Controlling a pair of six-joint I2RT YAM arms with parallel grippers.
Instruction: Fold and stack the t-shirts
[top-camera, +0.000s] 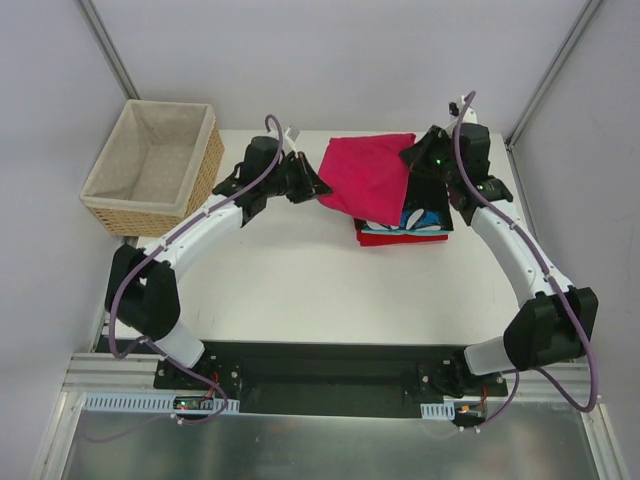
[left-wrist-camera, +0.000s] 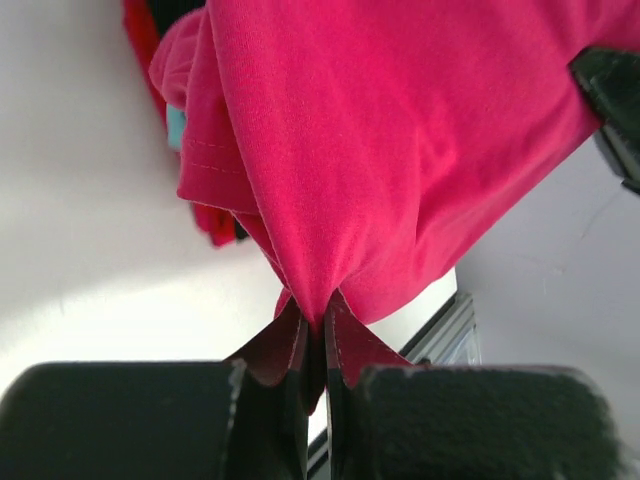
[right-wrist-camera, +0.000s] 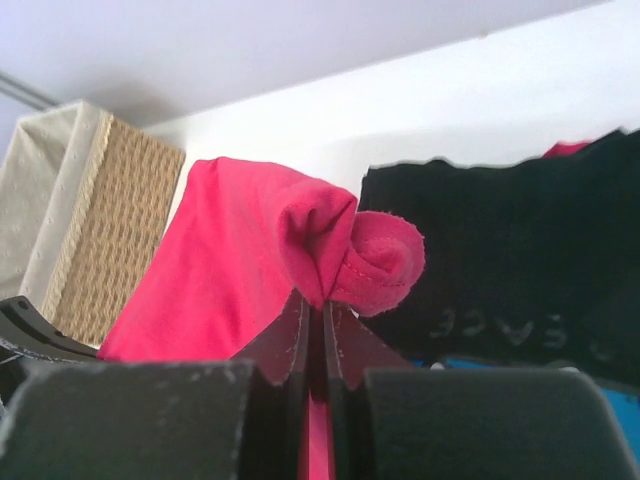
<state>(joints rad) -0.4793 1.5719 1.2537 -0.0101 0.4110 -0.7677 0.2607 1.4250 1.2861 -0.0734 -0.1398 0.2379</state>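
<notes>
Hanging taut between the two arms, the crimson-pink tee (top-camera: 365, 175) spreads over the far right part of the desk (top-camera: 300, 290). Its right half covers part of a stack of folded shirts, and whether it rests on the stack cannot be told.

The left fingers (top-camera: 320, 186) are clamped on the tee's left edge. In the left wrist view the cloth is bunched into a tight pinch between them and fans out from it. The right fingers (top-camera: 410, 155) are clamped on the opposite edge, toward the far right corner. In the right wrist view a small rolled piece of hem curls out just above their tips.

One wicker basket (top-camera: 150, 215) stands at the far left corner of the desk, and whether it is on the desk or just beside it cannot be told. Inside it only its beige lining (top-camera: 150, 150) shows, down the walls and across the bottom.

The stack holds three folded shirts:
- The red shirt (top-camera: 385, 238) is at the bottom, its near edge sticking out toward the arms.
- The light teal shirt (top-camera: 420, 220) lies on top of the red one.
- The black shirt (right-wrist-camera: 520, 250) is uppermost and carries faint pale lettering that is only partly readable.

That makes four shirts in all, three stacked and one held. There is one basket, and each of the two arms has its fingers pinching the same tee.
</notes>
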